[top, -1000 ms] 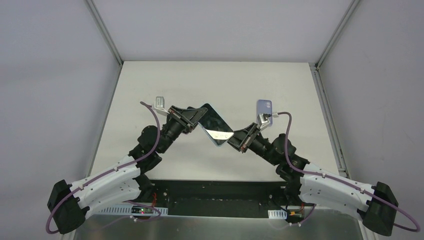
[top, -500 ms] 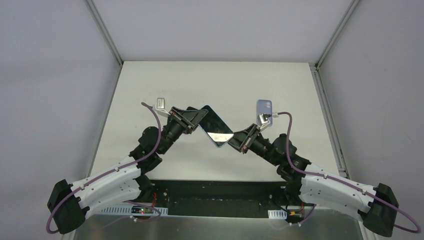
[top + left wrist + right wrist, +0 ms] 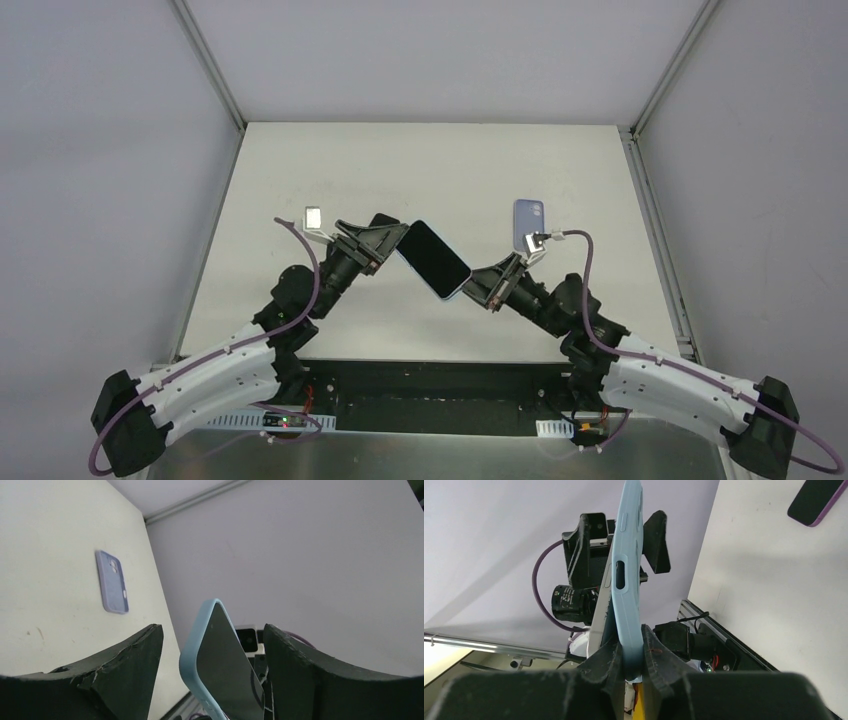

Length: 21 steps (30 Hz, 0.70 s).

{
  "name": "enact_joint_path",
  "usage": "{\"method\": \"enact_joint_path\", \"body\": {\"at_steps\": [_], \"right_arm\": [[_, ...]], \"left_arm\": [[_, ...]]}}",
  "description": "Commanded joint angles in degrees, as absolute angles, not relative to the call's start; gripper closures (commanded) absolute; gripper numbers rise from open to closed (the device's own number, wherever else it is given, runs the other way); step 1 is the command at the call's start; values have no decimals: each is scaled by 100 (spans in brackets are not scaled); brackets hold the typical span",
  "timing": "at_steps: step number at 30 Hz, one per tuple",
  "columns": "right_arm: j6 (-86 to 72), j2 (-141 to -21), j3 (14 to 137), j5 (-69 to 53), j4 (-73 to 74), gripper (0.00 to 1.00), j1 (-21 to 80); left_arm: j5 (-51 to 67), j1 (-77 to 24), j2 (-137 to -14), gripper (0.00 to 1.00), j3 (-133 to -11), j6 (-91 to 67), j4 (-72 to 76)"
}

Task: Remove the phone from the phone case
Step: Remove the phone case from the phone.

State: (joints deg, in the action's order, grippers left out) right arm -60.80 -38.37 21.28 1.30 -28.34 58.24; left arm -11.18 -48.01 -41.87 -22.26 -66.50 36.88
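Phone sits partly out of its lt-blue phone case, held up off the bench btwn the two arms. Dark screen faces the top cam, long axis diagonal from upper L to lower R. R gripper is clamped narrow on the lower-R end, jaws pinching only the case. R wrist view shows the case edge-on w/ a side cutout, rising out of the closed jaws. L gripper stands wide at the upper-L end: in L wrist view its jaws flank the phone w/ clear gaps both sides, touching neither face. Phone not yet fully out, blue rim wraps the upper-L screen edge. A lavender case lies flat on the bench just beyond the R arm, camera cutout up, apart from the held phone. Can't tell if there's a phone inside it.
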Motion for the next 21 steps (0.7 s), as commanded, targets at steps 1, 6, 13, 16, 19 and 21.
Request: {"method": "enact_joint_path", "body": {"at_steps": [1, 6, 13, 16, 19, 21], "right_arm": [[-6073, -3365, 2114, 398, -3085, 100, 5758], [-6010, -2973, 2125, 686, -2045, 100, 5674], [-5835, -2501, 2431, 1584, 49, 100, 5579], [-5819, -2589, 2617, 1731, 667, 100, 5563], [-5954, -2755, 2786, 1747, 1025, 100, 5555], [-6052, -2876, 2863, 1662, 1149, 100, 5542]], "left_arm": [[-1893, -4789, -3543, 23, -1993, -6020, 3722], [-1461, -4743, -3113, 19, -2402, -4628, 2785], [-1918, -6022, -4789, 26, -5469, -1876, -1863], [-2516, -6860, -5455, 22, -5761, -1234, -1978], [-3024, -7544, -6011, 20, -6063, -480, -2014], [-3189, -7825, -6356, 20, -6240, -102, -2057]]}}
